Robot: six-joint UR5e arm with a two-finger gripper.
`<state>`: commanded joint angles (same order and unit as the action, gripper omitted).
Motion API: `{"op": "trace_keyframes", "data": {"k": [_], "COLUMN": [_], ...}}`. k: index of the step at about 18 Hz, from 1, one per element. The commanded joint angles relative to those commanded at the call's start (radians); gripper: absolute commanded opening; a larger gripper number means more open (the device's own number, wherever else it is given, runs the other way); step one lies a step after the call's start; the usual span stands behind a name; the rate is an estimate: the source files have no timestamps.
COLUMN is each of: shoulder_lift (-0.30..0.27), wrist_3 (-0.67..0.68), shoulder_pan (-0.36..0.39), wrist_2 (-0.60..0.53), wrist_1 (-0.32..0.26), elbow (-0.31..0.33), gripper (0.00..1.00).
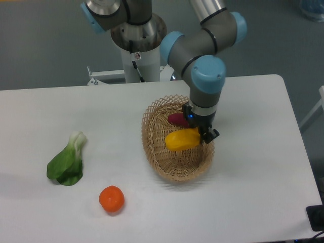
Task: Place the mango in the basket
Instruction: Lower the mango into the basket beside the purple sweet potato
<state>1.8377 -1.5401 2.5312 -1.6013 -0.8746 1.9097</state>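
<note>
A robot arm reaches down over an oval wicker basket (174, 152) on a white table (263, 192), its gripper (200, 132) fingers closed on the right end of a glossy yellow mango (181, 139). The mango lies level over the middle of the basket, and whether it touches the weave cannot be told; a dark red-purple vegetable (175, 119) lies partly hidden just behind it at the far side. Well to the left lie a leafy bok choy (67, 161) and, nearer the front, a round orange fruit (111, 199).
</note>
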Motion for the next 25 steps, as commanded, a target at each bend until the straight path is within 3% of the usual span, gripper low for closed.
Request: {"op": "trace_keyframes", "data": {"k": [5, 6, 7, 9, 10, 16, 21, 25], "shoulder_lift": [0.005, 0.005, 0.005, 0.002, -0.001, 0.0, 0.026, 0.047], "wrist_3": [0.107, 0.106, 0.101, 0.097, 0.104, 0.114, 0.117, 0.118], "shoulder_pan": [-0.046, -0.054, -0.055, -0.054, -0.054, -0.048, -0.015, -0.006], "wrist_2": [-0.008, -0.009, -0.009, -0.008, 0.001, 0.001, 0.029, 0.037], "wrist_1": [0.028, 0.028, 0.028, 0.023, 0.025, 0.02, -0.001, -0.078], "elbow": [0.02, 0.02, 0.022, 0.015, 0.017, -0.01, -0.133, -0.219], "gripper": [0.46, 0.5, 0.56, 0.81, 1.0, 1.0, 1.0, 1.0]}}
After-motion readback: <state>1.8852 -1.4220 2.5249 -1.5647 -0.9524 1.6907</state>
